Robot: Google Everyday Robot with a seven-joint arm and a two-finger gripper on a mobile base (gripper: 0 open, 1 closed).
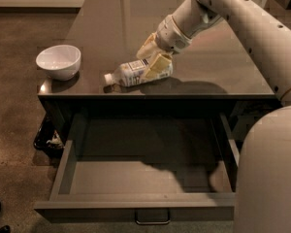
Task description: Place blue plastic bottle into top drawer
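The blue plastic bottle (128, 74) lies on its side near the front edge of the dark counter (111, 23), white cap pointing left. My gripper (144, 64) is down over the bottle's right end. One cream finger (146, 46) is behind the bottle and the other finger (157, 66) is in front of it. The fingers are spread and straddle the bottle, which still rests on the counter. The top drawer (136, 208) is pulled fully out below the counter edge. Nothing shows inside it. Its metal handle (153, 220) sits at the centre of the front panel.
A white bowl (58, 61) stands at the counter's front left corner. A dark object (47, 139) lies on the floor left of the cabinet. My white body (269, 174) fills the lower right, beside the drawer's right side.
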